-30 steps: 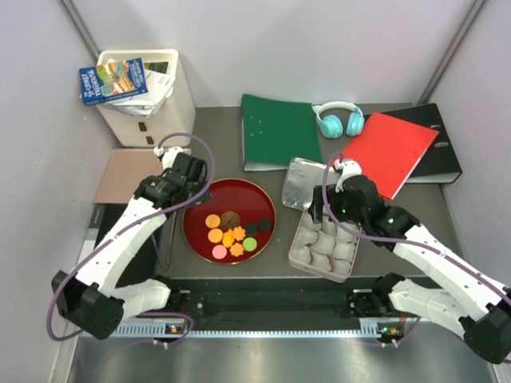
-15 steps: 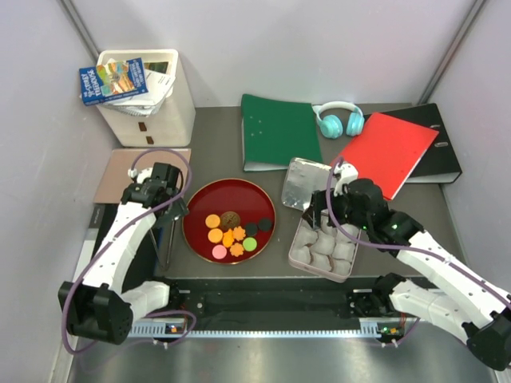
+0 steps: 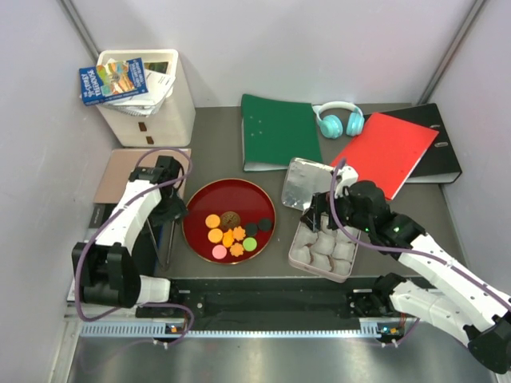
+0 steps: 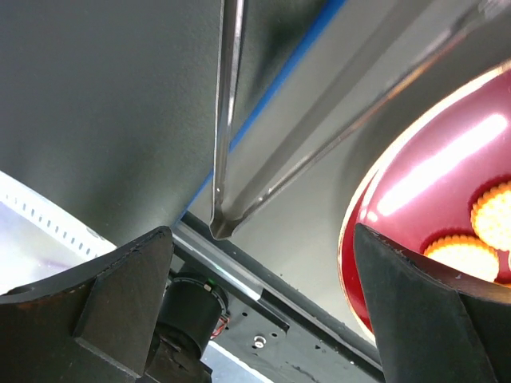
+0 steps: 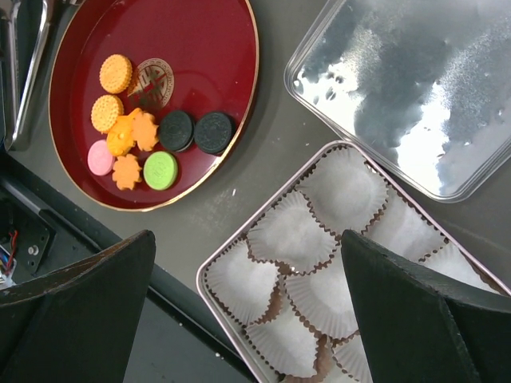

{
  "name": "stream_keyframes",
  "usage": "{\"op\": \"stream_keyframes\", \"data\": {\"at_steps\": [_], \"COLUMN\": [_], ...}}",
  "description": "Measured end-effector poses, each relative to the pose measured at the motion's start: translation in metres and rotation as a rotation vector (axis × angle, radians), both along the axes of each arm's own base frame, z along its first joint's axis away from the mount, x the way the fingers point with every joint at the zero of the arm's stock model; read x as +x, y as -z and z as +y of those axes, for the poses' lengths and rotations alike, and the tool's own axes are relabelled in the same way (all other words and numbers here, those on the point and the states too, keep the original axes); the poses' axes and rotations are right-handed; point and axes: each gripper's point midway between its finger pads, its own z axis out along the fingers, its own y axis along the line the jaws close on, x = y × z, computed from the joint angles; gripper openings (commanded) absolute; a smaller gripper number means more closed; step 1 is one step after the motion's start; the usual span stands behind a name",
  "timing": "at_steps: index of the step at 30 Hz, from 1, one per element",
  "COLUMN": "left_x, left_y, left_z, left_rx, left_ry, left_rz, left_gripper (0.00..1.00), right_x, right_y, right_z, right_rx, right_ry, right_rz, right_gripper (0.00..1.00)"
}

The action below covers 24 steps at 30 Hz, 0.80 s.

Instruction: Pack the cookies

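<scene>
Left arm has swung off the red tray toward 9 o'clock since a second ago, while the right arm has only edged a little.

The left gripper [image 4: 263, 263] now hangs with its fingers spread wide and holding nothing, above the metal tongs [image 3: 169, 239], which lie on the table just beside the red tray [image 3: 192, 211] at its 9 o'clock. The cookies [image 5: 144, 128] all lie on that tray, bunched from its middle toward 6 o'clock: orange rounds at 9 o'clock of the bunch, the brown one at 12, two black ones at 3, pink and green at 6. The right gripper [image 5: 247, 263] is likewise spread and holding nothing, over the left side of the tin [image 5: 209, 271] of white paper cups, which sits at the tray's 3 o'clock. The silver lid [image 5: 399, 88] lies flat at the tin's 12 o'clock.
</scene>
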Motion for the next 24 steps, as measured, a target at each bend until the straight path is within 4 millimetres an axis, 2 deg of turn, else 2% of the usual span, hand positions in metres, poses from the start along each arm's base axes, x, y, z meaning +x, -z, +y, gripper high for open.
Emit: {"op": "stream_keyframes", "data": {"at_steps": [7,13,16,20,23,24], "left_x": [0.004,0.0,0.0,0.007,0.013,0.014], "left_y": [0.008,0.01,0.015,0.03,0.043,0.047], "left_z": [0.015,0.04,0.05,0.054,0.052,0.052], "left_rx": [0.018,0.025,0.017,-0.012,-0.038,-0.043], "left_ry": [-0.015,-0.098,-0.135,-0.143,-0.134,-0.13], "left_rz": [0.066,0.087,0.101,0.13,0.141,0.143], "left_gripper": [0.99,0.96,0.85,0.57,0.52,0.44], "right_x": [-0.002,-0.002,-0.002,-0.001,-0.001,-0.001], "right_y": [0.003,0.001,0.002,0.004,0.006,0.006], "right_z": [-0.002,-0.002,-0.002,-0.002,-0.001,-0.001], "right_rx": [0.002,0.004,0.003,-0.002,-0.007,-0.007], "right_ry": [0.004,0.007,0.007,0.007,0.007,0.008], "right_rz": [0.006,0.001,0.001,0.007,0.014,0.016], "right_gripper": [0.99,0.99,0.99,0.99,0.99,0.99]}}
